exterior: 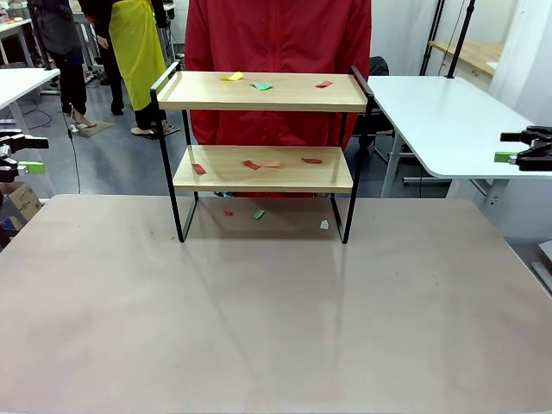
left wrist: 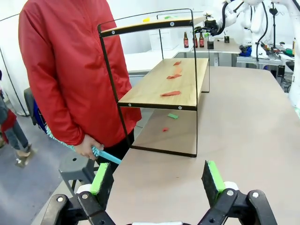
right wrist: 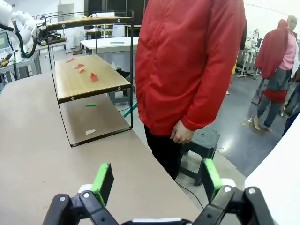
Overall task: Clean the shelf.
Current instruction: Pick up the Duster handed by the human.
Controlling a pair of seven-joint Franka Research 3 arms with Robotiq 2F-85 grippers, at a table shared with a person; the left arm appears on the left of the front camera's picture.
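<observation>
Wood shelf [exterior: 285,95] strewn with paper scraps [exterior: 251,164], person [exterior: 276,34] cropped above chest, left fingers [left wrist: 100,178] apart, right fingers [right wrist: 102,180] apart.

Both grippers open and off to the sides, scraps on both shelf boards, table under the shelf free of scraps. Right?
Not quite. The front view shows scraps on the table under the shelf: a green scrap, a white scrap and a red scrap. The rest holds: both its boards carry scraps, and the left gripper and right gripper are open at the sides.

text: none legible | labels: none | brands: none | numbers: none
</observation>
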